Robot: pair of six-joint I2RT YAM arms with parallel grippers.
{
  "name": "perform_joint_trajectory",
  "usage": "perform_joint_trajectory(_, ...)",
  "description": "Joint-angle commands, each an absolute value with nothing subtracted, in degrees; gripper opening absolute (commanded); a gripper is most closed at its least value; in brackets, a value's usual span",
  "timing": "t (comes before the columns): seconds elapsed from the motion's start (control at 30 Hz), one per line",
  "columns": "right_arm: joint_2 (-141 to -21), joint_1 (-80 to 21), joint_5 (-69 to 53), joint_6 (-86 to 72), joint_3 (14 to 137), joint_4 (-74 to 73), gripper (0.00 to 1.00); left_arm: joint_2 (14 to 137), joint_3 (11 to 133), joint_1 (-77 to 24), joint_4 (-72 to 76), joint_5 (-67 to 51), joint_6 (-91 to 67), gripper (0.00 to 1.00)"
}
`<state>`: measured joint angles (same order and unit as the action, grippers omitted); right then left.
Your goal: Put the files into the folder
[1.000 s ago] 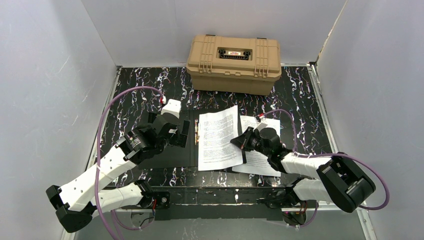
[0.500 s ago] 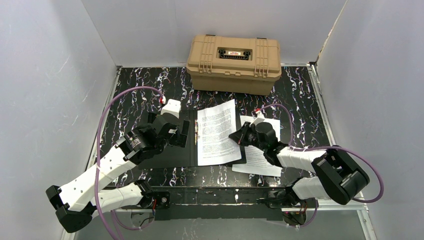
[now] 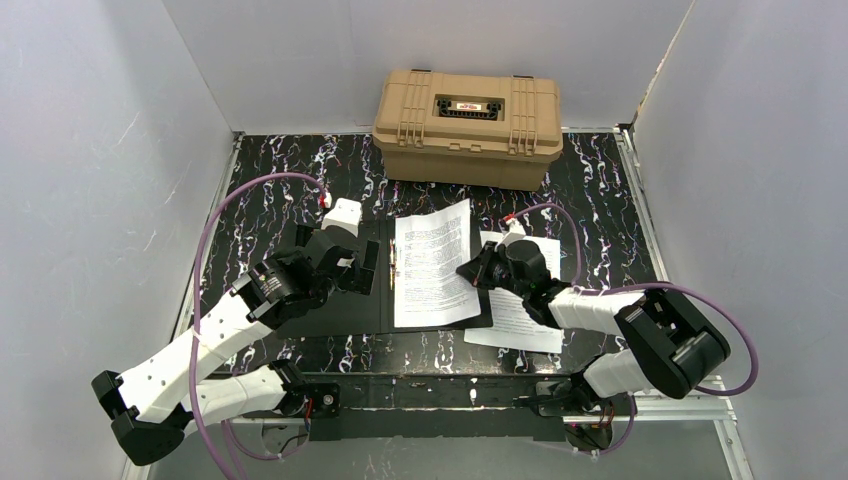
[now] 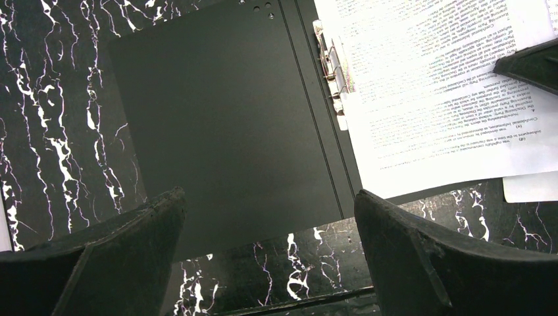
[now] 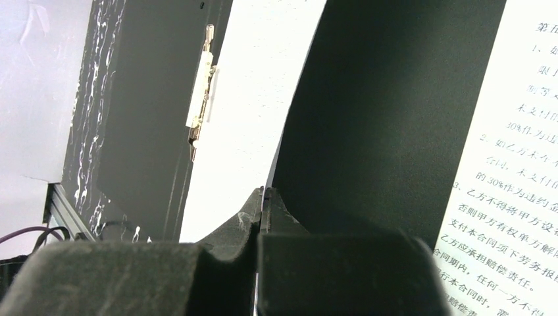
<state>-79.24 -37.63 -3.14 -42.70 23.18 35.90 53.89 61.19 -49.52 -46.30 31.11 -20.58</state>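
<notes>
Folder (image 3: 345, 312) lies open and flat on the marbled table (image 3: 600, 200), black inside up, spine running near to far. Metal clip (image 3: 392, 266) sits along the spine. One printed sheet (image 3: 432, 268) lies over the folder's right half, long axis near to far and roughly parallel to the spine, its far end leaning slightly right and its left edge just beside the clip.

Right gripper (image 3: 470, 272) has its fingers pressed together on that sheet's right edge. Second sheet (image 3: 520, 322) lies on the table just right of the folder, partly under the right arm.

Left gripper (image 4: 270, 194) is spread wide, nothing between its fingers, above the folder's bare left half. Tan hard case (image 3: 467, 125) stands at the far edge, well apart.
</notes>
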Motion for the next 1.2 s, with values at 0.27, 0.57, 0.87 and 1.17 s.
perform_joint_trajectory(0.27, -78.64, -37.79, -4.4, -38.03, 26.34, 32.9, 0.01, 52.99, 60.37, -49.67, -46.58, 33.31, -20.45, 0.98)
perform_joint_trajectory(0.57, -79.31, -37.79, -5.07, -38.49, 26.59, 33.03, 0.01, 52.91, 60.38, -49.66, -46.57, 33.4, -20.42, 0.98)
perform_joint_trajectory(0.87, -79.64, -37.79, -4.51, -38.51, 27.01, 32.5, 0.32, 52.91, 60.37, -49.7, -46.66, 33.43, -20.36, 0.98)
perform_joint_trajectory(1.17, -78.27, -37.81, -1.0, -36.4, 28.11, 27.54, 0.64, 52.7, 60.3, -49.66, -46.64, 33.39, -20.34, 0.98)
